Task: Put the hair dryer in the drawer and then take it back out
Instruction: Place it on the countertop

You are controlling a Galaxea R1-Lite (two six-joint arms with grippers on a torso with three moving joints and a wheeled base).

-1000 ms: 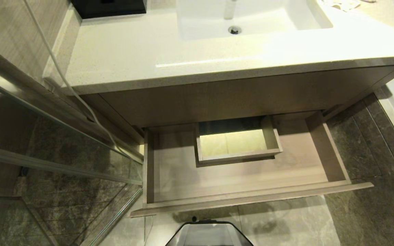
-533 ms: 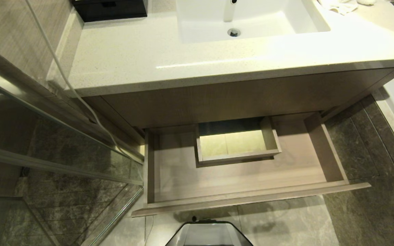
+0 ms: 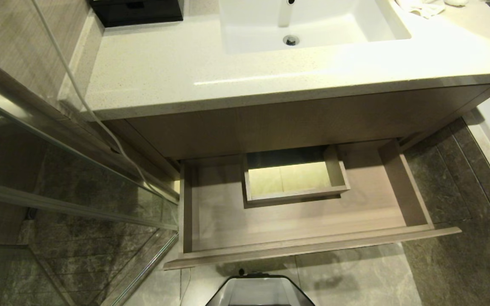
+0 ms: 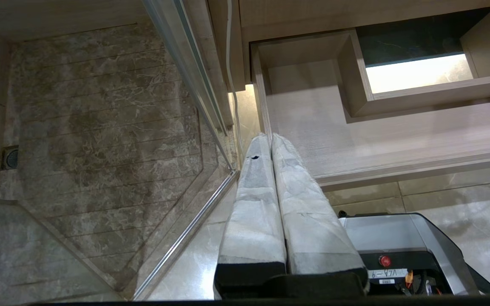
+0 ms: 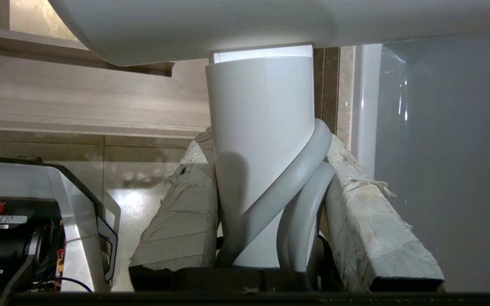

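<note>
Head view shows the drawer [image 3: 300,221] pulled out below the vanity countertop [image 3: 228,72], its floor bare apart from the boxed square cutout [image 3: 294,180] at the far middle. The white sink [image 3: 309,23] sits at the far side of the countertop, a black box [image 3: 136,10] at the far left, and a white cable [image 3: 79,97] hangs down the left wall beside the glass shower panel [image 3: 70,187]. Neither arm appears here. In the right wrist view, the right gripper [image 5: 270,144] pinches the hair dryer [image 5: 262,148] by its white handle, with 2 loops of grey cord [image 5: 300,187] caught between the handle and 1 padded finger; the barrel spans overhead, near the drawer front. In the left wrist view, the left gripper [image 4: 270,138] hangs near the drawer's left front corner, its 2 wrapped fingers pressed together on nothing, above the robot base [image 4: 398,238].
</note>
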